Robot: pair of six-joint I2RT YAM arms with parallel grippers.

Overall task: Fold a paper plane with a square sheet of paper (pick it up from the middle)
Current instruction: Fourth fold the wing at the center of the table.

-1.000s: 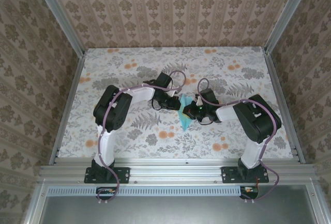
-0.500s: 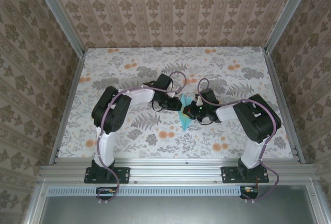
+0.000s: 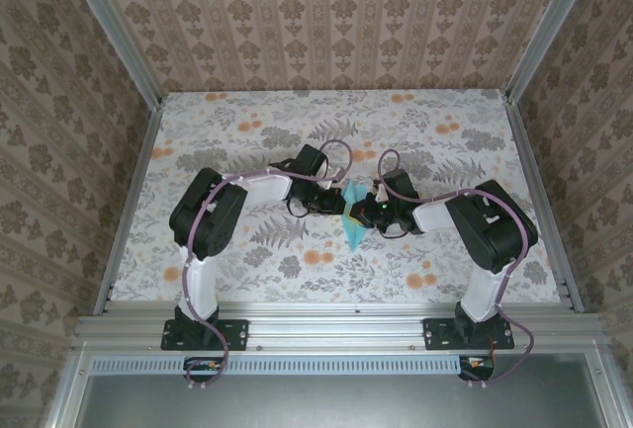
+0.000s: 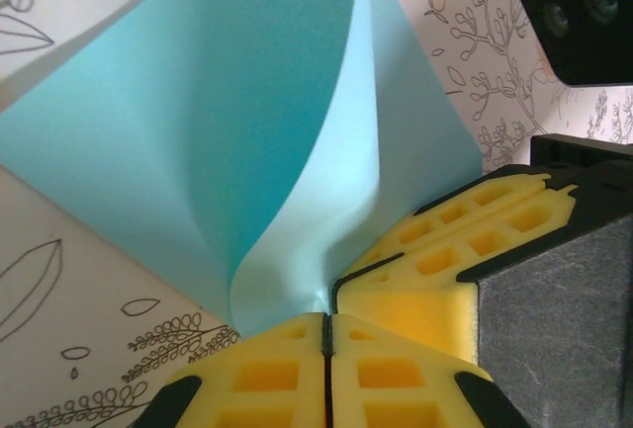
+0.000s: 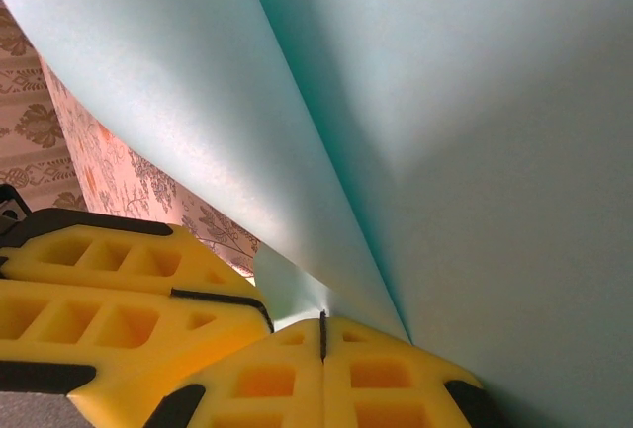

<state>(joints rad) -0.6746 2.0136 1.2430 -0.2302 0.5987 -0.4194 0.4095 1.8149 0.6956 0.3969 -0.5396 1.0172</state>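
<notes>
The square sheet of paper [image 3: 352,222], light turquoise and folded into a slim pointed shape like a paper plane, is held between both grippers at the table's middle. My left gripper [image 3: 337,204] is shut on the paper's lower edge [image 4: 297,151], its yellow fingertips pressed together [image 4: 326,327]. My right gripper [image 3: 364,213] is shut on the same paper [image 5: 465,131], with its tips closed at the fold [image 5: 322,327]. The two grippers nearly touch: the right one's yellow fingers [image 4: 465,240] show beside the left jaws, and the left one's fingers [image 5: 109,299] show beside the right jaws.
The floral tabletop [image 3: 247,131] lies all around the arms. Patterned walls [image 3: 326,23] and aluminium posts [image 3: 129,62] enclose it on three sides. A metal rail [image 3: 326,329] runs along the near edge by the arm bases.
The left arm's elbow has swung a little to the left and its wrist has shifted slightly. The paper and the right arm stay where they were.
</notes>
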